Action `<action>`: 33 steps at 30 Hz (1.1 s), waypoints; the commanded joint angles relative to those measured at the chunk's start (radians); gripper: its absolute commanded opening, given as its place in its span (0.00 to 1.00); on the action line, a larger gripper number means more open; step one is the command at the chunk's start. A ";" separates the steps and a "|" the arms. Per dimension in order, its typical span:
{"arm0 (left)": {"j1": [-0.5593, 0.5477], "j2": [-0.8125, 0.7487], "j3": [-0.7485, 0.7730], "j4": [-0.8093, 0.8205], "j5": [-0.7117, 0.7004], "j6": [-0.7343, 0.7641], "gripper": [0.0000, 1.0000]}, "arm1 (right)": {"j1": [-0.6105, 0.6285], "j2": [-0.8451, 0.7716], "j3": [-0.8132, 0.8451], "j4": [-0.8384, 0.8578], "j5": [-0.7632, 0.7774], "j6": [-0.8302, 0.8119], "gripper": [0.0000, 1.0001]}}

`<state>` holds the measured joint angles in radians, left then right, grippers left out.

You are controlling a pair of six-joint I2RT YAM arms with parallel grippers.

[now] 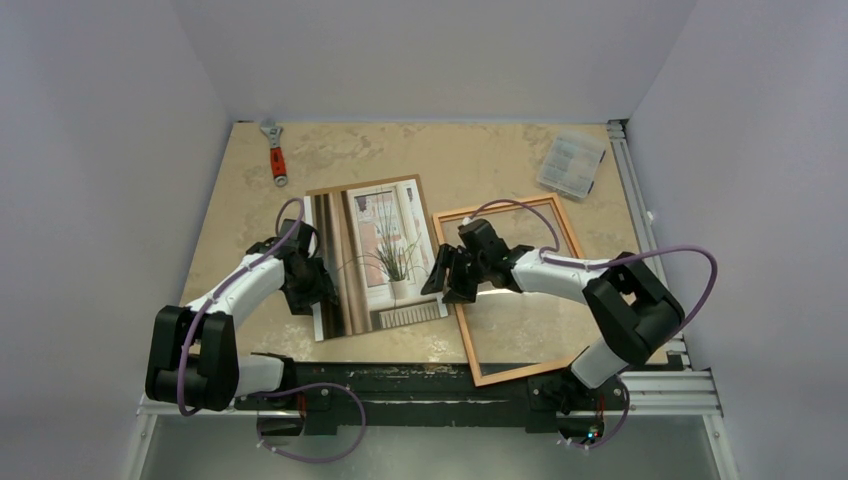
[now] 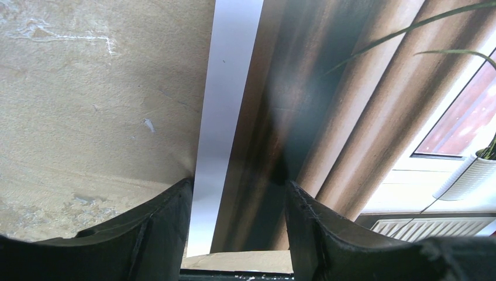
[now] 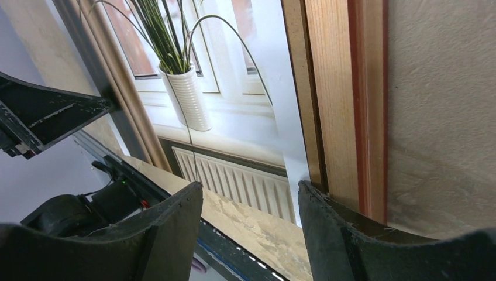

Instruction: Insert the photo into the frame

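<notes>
Tabletop: wrench, clear box beyond frame

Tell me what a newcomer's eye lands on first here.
The big photo of a potted plant at a window, lying face up at centre. Both arms lean in on it, left tool at its left edge, right tool at its right. The orange-brown frame lies just right of it.

Mottled beige desk; orange-brown frame; photo of brown-grey striped curtains, green plant, ribbed white pot.
</notes>
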<state>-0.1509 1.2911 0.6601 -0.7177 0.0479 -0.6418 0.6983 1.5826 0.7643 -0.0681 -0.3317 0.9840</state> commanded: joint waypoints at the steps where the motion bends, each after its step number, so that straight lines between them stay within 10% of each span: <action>1: 0.004 0.017 -0.006 0.047 0.004 0.017 0.56 | -0.002 -0.006 0.051 -0.126 0.078 -0.093 0.60; 20: 0.004 0.012 -0.006 0.051 0.025 0.018 0.56 | 0.058 0.108 0.120 -0.162 0.105 -0.144 0.61; 33: 0.006 -0.127 -0.003 0.051 0.114 0.013 0.55 | 0.054 0.023 0.021 0.139 -0.105 0.014 0.61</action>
<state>-0.1490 1.2304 0.6449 -0.7094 0.0841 -0.6315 0.7475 1.6421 0.8288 -0.0780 -0.3580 0.9192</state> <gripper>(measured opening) 0.560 0.605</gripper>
